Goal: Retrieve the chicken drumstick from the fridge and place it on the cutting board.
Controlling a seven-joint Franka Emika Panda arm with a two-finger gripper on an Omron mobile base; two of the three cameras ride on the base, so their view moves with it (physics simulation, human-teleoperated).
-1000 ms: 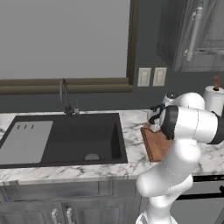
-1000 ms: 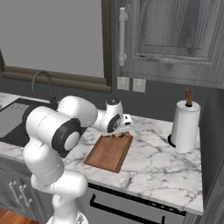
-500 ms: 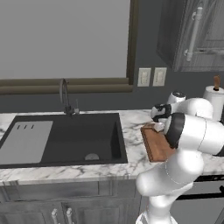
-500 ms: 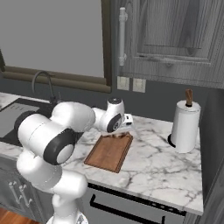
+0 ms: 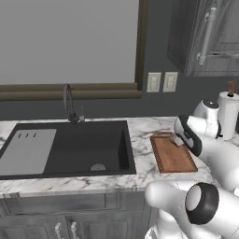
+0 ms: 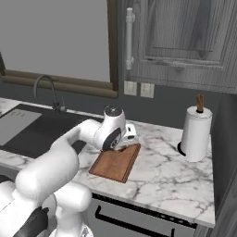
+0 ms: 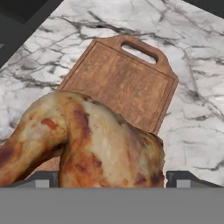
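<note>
The chicken drumstick (image 7: 89, 146), golden-brown and lumpy, sits between my gripper's (image 7: 109, 178) two fingertips, which are shut on it. Just beyond and below it lies the reddish-brown cutting board (image 7: 124, 85), handle end away from me. In the left base view the gripper (image 5: 176, 139) hangs low over the far end of the cutting board (image 5: 173, 158) on the marble counter. From the right base view the hand (image 6: 121, 146) is over the same end of the board (image 6: 113, 165). The fridge is out of view.
A dark sink (image 5: 70, 147) with a faucet (image 5: 69, 102) and a light grey drainboard (image 5: 25, 151) lies left of the board. A paper towel roll (image 6: 196, 134) stands at the back right. An upper cabinet with a bar handle (image 6: 129, 37) hangs above.
The hand has come down a little with the drumstick, closer to the board's far end. The arm's elbow has swung outward and lower. The board has not moved.
</note>
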